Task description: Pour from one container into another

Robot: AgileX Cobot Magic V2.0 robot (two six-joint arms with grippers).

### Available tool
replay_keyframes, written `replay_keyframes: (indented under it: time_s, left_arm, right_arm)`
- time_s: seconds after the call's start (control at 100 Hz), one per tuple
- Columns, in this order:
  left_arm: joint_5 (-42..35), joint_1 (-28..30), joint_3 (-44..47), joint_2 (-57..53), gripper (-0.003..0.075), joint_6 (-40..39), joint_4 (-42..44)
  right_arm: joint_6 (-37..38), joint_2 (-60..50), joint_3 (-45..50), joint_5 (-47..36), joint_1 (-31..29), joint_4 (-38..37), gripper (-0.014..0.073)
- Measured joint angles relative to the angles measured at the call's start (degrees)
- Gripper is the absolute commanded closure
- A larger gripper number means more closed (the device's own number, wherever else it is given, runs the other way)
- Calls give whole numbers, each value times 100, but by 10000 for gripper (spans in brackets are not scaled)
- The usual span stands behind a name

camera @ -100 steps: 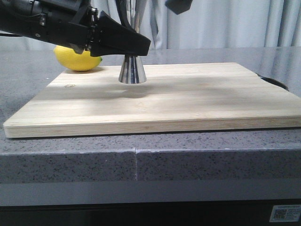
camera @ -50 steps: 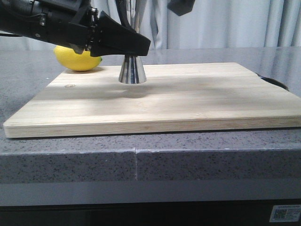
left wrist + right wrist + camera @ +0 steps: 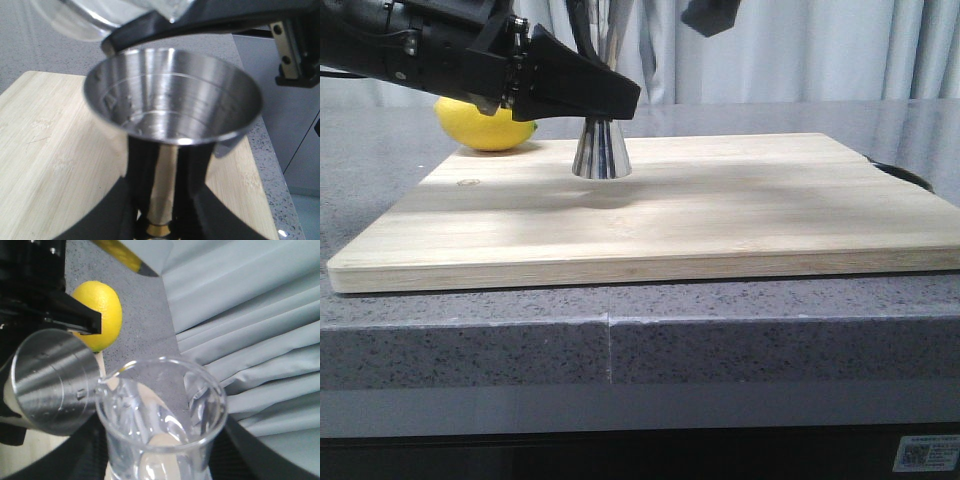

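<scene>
Steel jigger (image 3: pixel 600 148) stands on the board (image 3: pixel 720 215), the left gripper (image 3: pixel 588 95) clamped round its waist. Right gripper's grip can't be made out; beaker (image 3: pixel 160 425) tips beside the jigger's rim.

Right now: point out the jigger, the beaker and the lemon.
jigger (image 3: pixel 172 95): left wrist view, inner wall of its upper cup.
beaker (image 3: pixel 160 430): right wrist view, clear glass wall below the rim.
lemon (image 3: pixel 485 127): front view, yellow skin showing under the left arm.
</scene>
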Motion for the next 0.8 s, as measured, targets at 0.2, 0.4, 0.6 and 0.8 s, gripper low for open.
replay_keyframes:
  time_s: [0.2, 0.4, 0.6, 0.8]
  left_arm:
    - [0, 0, 0, 0, 739, 0, 0]
    - [0, 0, 0, 0, 739, 0, 13]
    - [0, 0, 0, 0, 739, 0, 17]
    - [0, 0, 0, 0, 739, 0, 26]
  right_arm:
    - [0, 0, 0, 0, 0, -116, 347]
    - [0, 0, 0, 0, 0, -218, 347]
    - [0, 0, 0, 0, 0, -324, 347]
    - [0, 0, 0, 0, 0, -423, 347]
